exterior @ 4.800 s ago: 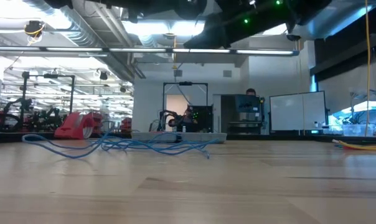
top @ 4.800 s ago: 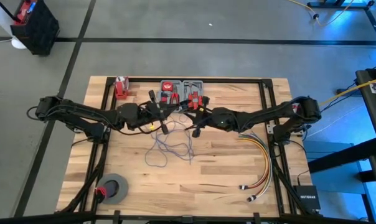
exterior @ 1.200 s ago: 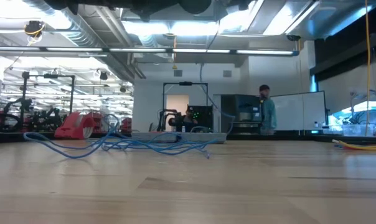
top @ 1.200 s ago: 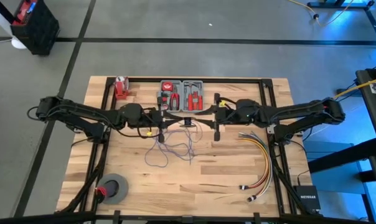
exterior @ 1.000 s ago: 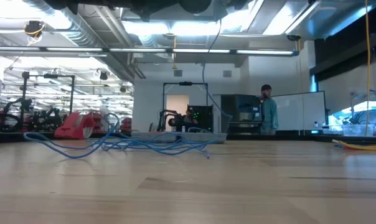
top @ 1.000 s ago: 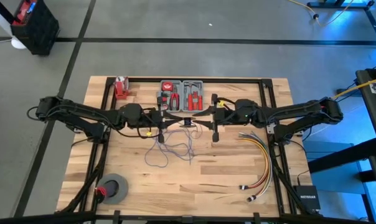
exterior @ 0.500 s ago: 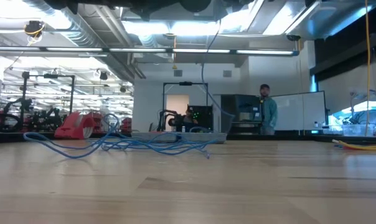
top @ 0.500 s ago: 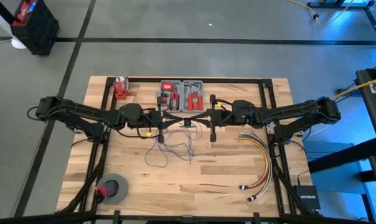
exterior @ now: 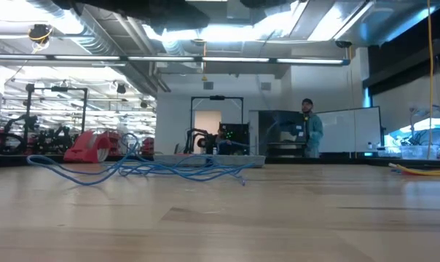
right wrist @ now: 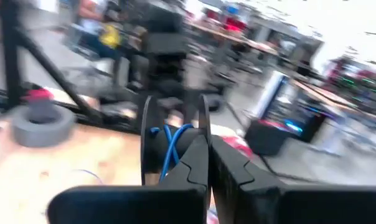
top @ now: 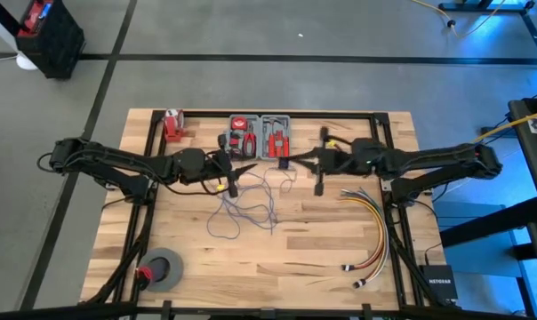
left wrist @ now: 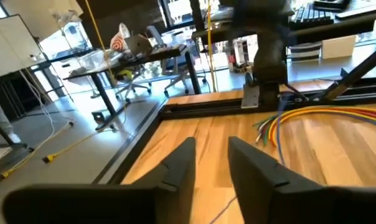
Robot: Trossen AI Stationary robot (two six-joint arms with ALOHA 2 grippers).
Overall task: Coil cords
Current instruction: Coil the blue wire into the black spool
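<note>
Two tools work above the bench (top: 322, 258), one on each arm. The right tool (top: 287, 163) reaches in from the right and hangs near the bench's far middle, just in front of the grey tool tray (top: 261, 136); its fingers (right wrist: 199, 163) are pressed together, and in its own wrist view blue cord strands show right at the tips, so it appears clamped on the cords (top: 251, 206), though the thin wire between the pads cannot be made out for certain. The left tool (top: 237, 173) comes in from the left, close to the right one, with its two fingers (left wrist: 178, 167) standing apart and a clear gap between them; nothing shows in that gap, and a short blue strand lies on the wood below it. The cords lie as one loose blue-purple tangle on the bench, beginning under the two tools and spreading toward the near side, with loops trailing to the left; in the low view the tangle (exterior: 143, 169) rests flat on the wood, a few strands arching up. How many separate cords make it up cannot be counted. One bundle of yellow, orange and red cables (top: 372, 233) curves along the right side, well apart from the tools. One grey tape roll (top: 161, 268) sits at the near left corner, and one small red object (top: 172, 125) stands at the far left. One person (exterior: 308, 129) stands in the room beyond.
</note>
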